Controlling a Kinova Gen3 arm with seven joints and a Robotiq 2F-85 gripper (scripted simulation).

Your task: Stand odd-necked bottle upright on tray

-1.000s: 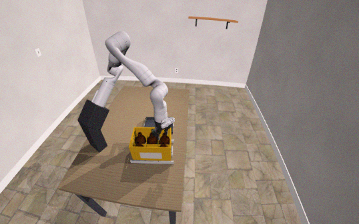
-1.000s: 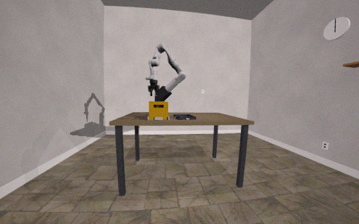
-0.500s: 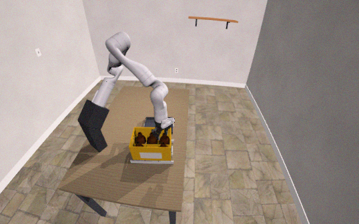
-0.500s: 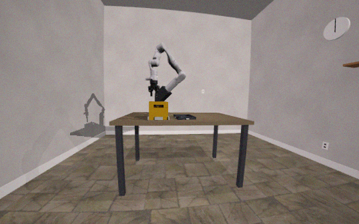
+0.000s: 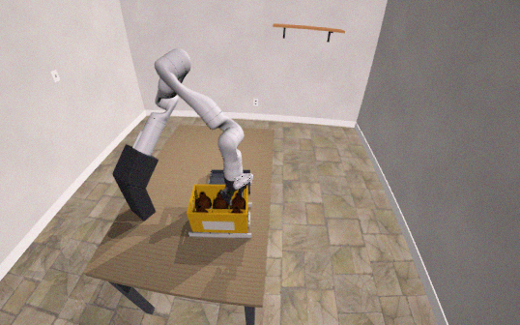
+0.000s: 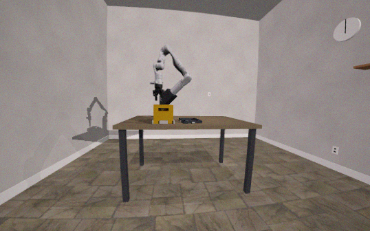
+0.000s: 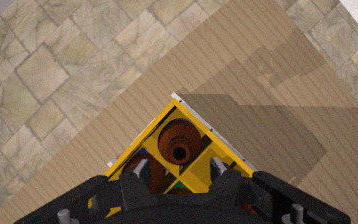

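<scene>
Hovering part-open and empty, the claw (image 7: 179,175) overlooks brown bottles (image 7: 179,142) standing in the yellow crate (image 5: 218,224).

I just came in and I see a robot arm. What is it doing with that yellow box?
The white robot arm hangs over a yellow crate of brown bottles on the table. Its gripper is open above the bottles and holds nothing. It has to find the one bottle with an odd neck and stand it on the dark tray beside the crate. No bottle stands on the tray yet.
</scene>
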